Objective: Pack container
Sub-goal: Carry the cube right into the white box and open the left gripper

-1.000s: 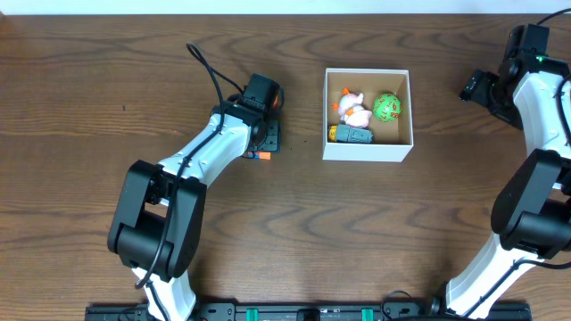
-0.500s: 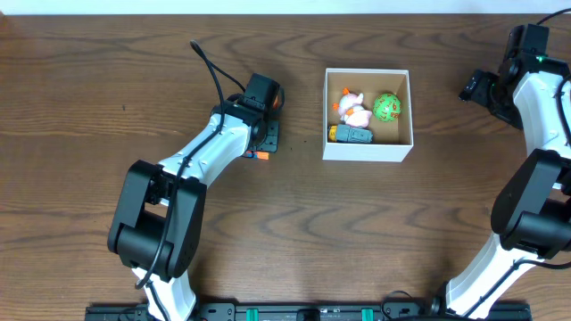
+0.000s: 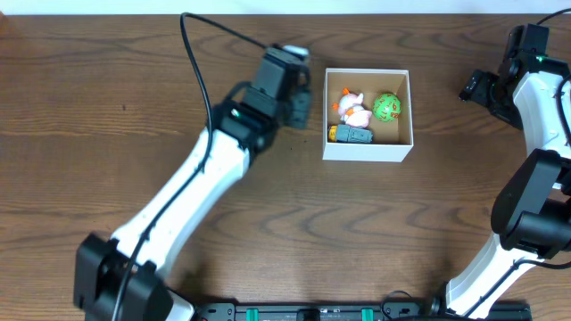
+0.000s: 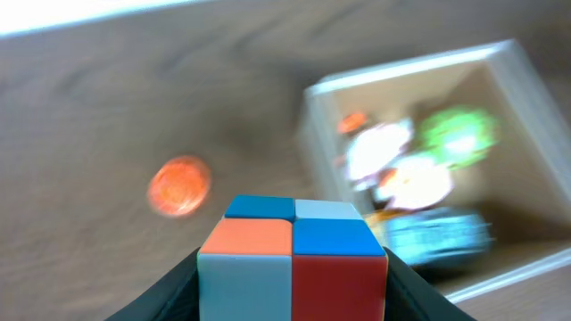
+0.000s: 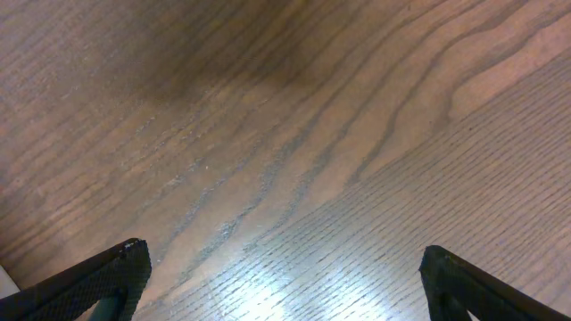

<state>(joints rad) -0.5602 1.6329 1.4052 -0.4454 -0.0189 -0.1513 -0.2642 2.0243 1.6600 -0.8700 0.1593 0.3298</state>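
Note:
The container (image 3: 367,150) is a square white-walled box with a brown inside, at the table's back centre. In it lie a white and pink toy (image 3: 354,109), a green ball (image 3: 387,107) and a grey and yellow toy (image 3: 350,135). My left gripper (image 3: 299,105) hangs just left of the container's left wall. In the left wrist view it is shut on a multicoloured cube (image 4: 293,259), with the blurred container (image 4: 526,116) ahead to the right. The cube is hidden in the overhead view. My right gripper (image 3: 473,87) is open and empty over bare wood (image 5: 285,285), far right.
An orange round thing (image 4: 179,185) lies on the table left of the container in the left wrist view; the arm hides it in the overhead view. The right arm (image 3: 535,134) stands along the table's right edge.
My left gripper has risen from the table and moved right and back toward the container's left wall, carrying the cube. The right arm has not moved.

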